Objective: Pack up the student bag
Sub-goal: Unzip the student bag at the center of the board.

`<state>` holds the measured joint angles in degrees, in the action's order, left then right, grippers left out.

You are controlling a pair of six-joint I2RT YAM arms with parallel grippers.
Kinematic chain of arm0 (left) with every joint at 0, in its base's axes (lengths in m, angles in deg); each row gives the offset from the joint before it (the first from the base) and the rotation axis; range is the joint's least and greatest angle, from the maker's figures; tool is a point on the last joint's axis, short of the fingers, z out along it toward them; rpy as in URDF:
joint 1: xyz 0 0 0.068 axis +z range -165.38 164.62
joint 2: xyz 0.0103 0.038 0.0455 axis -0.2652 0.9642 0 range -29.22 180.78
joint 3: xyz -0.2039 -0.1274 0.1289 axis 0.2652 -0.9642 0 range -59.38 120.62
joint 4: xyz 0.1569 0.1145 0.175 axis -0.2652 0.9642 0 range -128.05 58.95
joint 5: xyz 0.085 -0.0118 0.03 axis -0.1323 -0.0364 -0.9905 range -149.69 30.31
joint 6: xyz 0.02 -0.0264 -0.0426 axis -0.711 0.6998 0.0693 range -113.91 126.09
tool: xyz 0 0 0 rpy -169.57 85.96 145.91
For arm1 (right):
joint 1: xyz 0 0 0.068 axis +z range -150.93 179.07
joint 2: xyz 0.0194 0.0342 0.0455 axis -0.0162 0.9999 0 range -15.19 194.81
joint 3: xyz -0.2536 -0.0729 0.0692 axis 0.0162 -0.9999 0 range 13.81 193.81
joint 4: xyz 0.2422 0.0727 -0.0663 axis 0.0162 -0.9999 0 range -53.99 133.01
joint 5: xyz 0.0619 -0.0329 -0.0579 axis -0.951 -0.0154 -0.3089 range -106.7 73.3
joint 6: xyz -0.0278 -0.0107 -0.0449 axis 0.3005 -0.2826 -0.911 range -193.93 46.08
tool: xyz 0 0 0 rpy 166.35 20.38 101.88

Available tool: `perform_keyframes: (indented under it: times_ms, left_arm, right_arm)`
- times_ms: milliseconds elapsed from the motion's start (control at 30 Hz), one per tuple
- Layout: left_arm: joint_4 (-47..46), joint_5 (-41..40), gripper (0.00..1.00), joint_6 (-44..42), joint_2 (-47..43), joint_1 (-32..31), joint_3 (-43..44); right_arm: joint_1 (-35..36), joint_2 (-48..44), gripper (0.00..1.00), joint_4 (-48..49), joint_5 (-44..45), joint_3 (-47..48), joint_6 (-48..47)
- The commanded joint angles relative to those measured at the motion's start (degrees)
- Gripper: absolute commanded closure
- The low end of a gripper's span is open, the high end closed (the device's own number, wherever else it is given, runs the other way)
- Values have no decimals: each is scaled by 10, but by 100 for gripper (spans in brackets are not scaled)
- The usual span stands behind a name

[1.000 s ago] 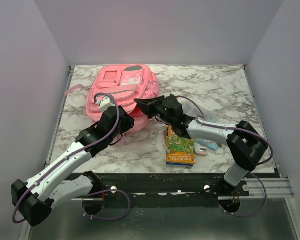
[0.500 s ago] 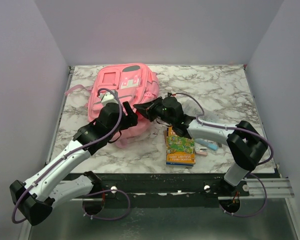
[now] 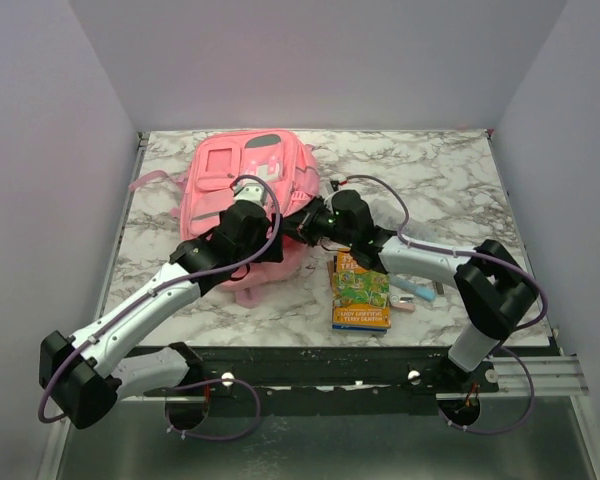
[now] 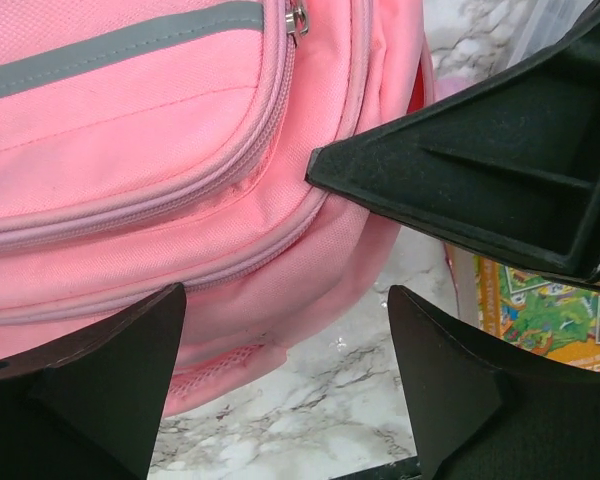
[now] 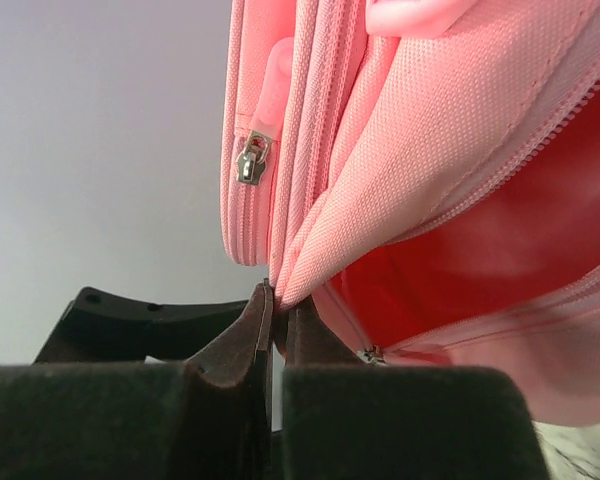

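The student bag (image 3: 242, 185) is a big pink backpack lying at the back left of the marble table. My right gripper (image 3: 298, 222) is at its right edge, shut on a fold of pink fabric (image 5: 310, 250) beside the opening. The red lining (image 5: 480, 260) shows inside and a zipper pull (image 5: 250, 160) hangs close by. My left gripper (image 3: 270, 232) hovers over the bag's near right corner. In the left wrist view it (image 4: 286, 300) is open, with bag (image 4: 130, 200) and bare marble between the fingers and nothing held. The right gripper's black body (image 4: 480, 190) is just beyond it.
A colourful book (image 3: 361, 290) lies on the table right of the bag, also seen in the left wrist view (image 4: 540, 310). A small light blue and pink item (image 3: 416, 290) lies next to it. White walls close in the table on three sides.
My left gripper has turned almost on the spot, and its jaws have opened wide. The right gripper keeps its pinch on the fabric.
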<state>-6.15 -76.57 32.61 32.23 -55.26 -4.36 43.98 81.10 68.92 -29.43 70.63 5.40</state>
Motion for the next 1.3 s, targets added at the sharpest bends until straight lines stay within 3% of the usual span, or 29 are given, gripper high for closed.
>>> perform_keyframes:
  times_ms: [0, 67, 200, 300, 400, 533, 633, 733, 967, 1267]
  left_arm:
    - [-3, 8, 18, -20, 37, 0, 4]
    - [-2, -3, 28, -16, 57, 0, 15]
    - [9, -27, 64, -15, 77, 1, 35]
    - [9, -24, 81, -21, 80, 1, 41]
    - [11, -19, 100, -25, 77, 1, 46]
    - [11, 1, 100, -26, 66, 2, 50]
    - [10, 29, 100, -24, 55, 3, 53]
    - [8, 46, 100, -22, 43, 3, 55]
    - [7, 78, 100, -14, 20, 3, 62]
    - [2, 106, 100, -4, 13, 3, 65]
  right_arm:
    - [4, -30, 99, 32, -82, 9, -25]
    - [4, -31, 99, 34, -89, 9, -36]
    - [-2, -40, 91, 40, -116, -3, -89]
    - [-20, -51, 84, 48, -159, -18, -142]
    - [-48, -80, 69, 20, -199, -37, -234]
    - [-72, -126, 47, -104, -180, -38, -406]
    - [-71, -132, 40, -127, -214, -44, -500]
    - [-71, -107, 40, -128, -284, -40, -562]
    - [-71, -54, 39, -20, -375, -61, -604]
    - [-67, 22, 36, 121, -404, -47, -517]
